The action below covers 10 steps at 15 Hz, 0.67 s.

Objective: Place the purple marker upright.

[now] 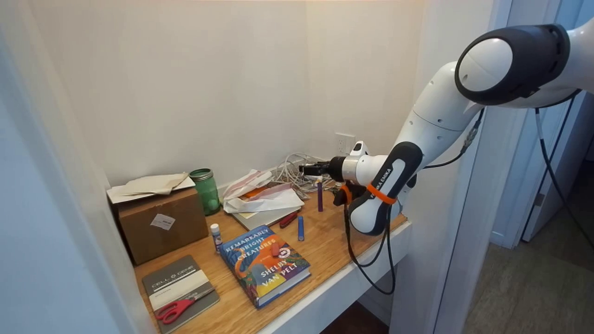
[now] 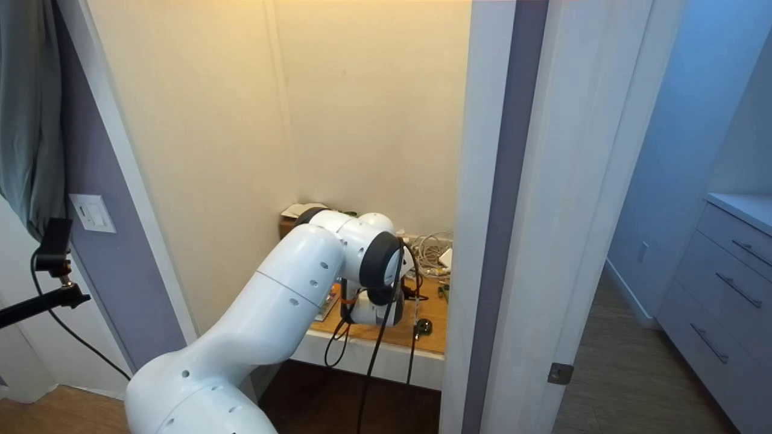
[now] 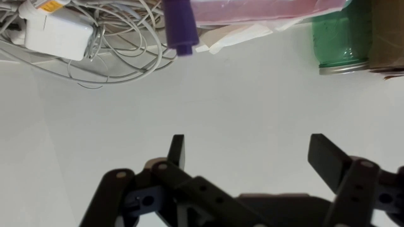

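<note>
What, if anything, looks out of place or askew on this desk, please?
Mainly the cables, heaped in a loose tangle at the back, which looks untidy. The scissors lying loose on the notebook seem slightly out of place. The purple marker stands upright; I see no spill or damage.

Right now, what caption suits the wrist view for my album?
Open hand and upright purple marker, seen upside down with white power adapter and green lidded jar.
</note>
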{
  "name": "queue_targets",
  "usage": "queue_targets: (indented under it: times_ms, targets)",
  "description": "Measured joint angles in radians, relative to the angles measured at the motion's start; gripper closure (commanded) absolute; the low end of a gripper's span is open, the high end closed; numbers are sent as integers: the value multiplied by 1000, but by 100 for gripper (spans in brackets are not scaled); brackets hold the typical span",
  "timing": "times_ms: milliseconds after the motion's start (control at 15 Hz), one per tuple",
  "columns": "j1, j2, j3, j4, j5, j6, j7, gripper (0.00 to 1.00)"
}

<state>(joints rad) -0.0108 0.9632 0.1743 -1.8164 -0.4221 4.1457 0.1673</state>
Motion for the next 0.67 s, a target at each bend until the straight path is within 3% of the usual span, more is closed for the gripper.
queue_targets:
  times_ms: [267,667]
  targets:
    - [1,-51,31,-1,65,-54,43,0]
    - [-16,-140,85,-40,4,-233,163,0]
